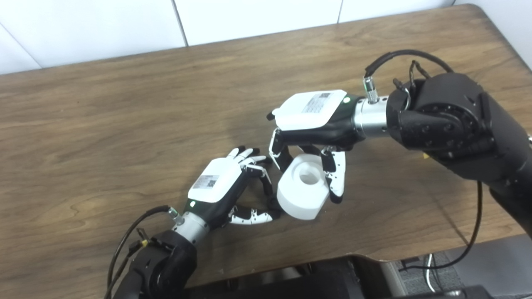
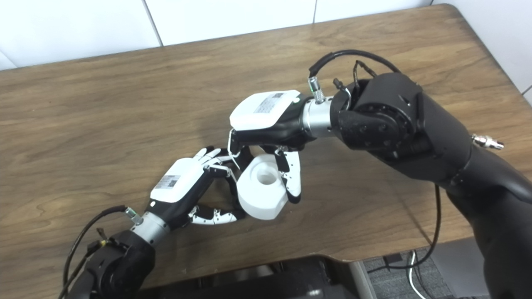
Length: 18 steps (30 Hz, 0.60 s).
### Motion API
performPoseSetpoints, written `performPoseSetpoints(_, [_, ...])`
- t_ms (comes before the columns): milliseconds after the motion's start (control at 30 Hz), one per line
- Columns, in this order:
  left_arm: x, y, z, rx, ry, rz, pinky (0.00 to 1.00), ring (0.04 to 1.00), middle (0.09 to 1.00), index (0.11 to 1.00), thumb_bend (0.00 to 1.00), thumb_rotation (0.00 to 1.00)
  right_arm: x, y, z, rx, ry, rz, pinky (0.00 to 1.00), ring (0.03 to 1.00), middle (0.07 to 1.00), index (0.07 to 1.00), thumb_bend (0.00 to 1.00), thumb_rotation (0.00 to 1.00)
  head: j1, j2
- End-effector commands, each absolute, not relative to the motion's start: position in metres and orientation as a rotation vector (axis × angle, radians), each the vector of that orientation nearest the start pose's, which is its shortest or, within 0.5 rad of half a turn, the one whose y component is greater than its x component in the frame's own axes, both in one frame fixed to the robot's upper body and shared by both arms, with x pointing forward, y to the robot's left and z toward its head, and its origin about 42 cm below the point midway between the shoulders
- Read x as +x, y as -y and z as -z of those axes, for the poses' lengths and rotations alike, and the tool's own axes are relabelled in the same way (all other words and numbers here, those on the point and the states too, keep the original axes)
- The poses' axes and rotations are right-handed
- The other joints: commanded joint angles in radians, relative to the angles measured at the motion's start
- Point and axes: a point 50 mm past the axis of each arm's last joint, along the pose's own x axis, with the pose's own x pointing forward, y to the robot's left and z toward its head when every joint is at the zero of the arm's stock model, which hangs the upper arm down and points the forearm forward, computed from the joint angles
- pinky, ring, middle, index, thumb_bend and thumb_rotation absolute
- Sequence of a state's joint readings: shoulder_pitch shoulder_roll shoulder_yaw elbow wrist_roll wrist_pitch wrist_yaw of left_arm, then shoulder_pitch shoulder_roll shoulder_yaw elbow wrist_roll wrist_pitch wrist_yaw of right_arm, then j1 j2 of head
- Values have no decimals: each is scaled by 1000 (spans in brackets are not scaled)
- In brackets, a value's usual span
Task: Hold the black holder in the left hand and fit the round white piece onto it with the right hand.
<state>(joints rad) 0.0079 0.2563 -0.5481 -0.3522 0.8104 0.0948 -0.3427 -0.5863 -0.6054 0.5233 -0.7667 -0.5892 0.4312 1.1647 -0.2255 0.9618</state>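
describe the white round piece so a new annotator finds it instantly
On the wooden table, look near the front edge where the two hands meet. The round white piece sits there, gripped by the right robot hand. It is a chunky white cylinder with a central hole, unlike the flat white hand covers.

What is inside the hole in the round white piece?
Nothing shows inside: the hole in the white piece looks like an empty white hollow. Its bottom is out of sight. The right hand holds the piece from above.
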Motion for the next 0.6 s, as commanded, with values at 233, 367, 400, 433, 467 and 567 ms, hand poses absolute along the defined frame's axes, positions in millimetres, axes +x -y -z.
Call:
performPoseSetpoints(233, [220,-130,-134,1042,184,786,1000,946,829,487,517,59,269,175,-337,-1543,235,-1059,990,717,516,462,528,2,3,0])
performPoseSetpoints(367, [220,-129,-135,1042,179,789,1000,946,831,487,516,59,269,173,-337,-1554,238,-1054,998,705,515,461,528,3,2,1])
performPoseSetpoints(400, [220,-129,-135,1041,179,789,1000,946,831,487,517,59,269,173,-338,-1556,239,-1056,995,702,514,460,529,3,2,3])
performPoseSetpoints(433, [220,-129,-135,1039,180,789,1000,946,831,487,517,59,268,173,-338,-1558,240,-1058,994,703,516,459,528,3,4,2])
performPoseSetpoints(467, [220,-129,-135,1038,181,788,1000,945,830,487,517,58,268,172,-338,-1559,241,-1059,997,707,520,456,527,3,4,2])
performPoseSetpoints(567, [220,-129,-136,1035,180,790,1000,946,830,487,517,58,268,173,-337,-1560,239,-1069,1000,713,528,450,526,2,4,4])
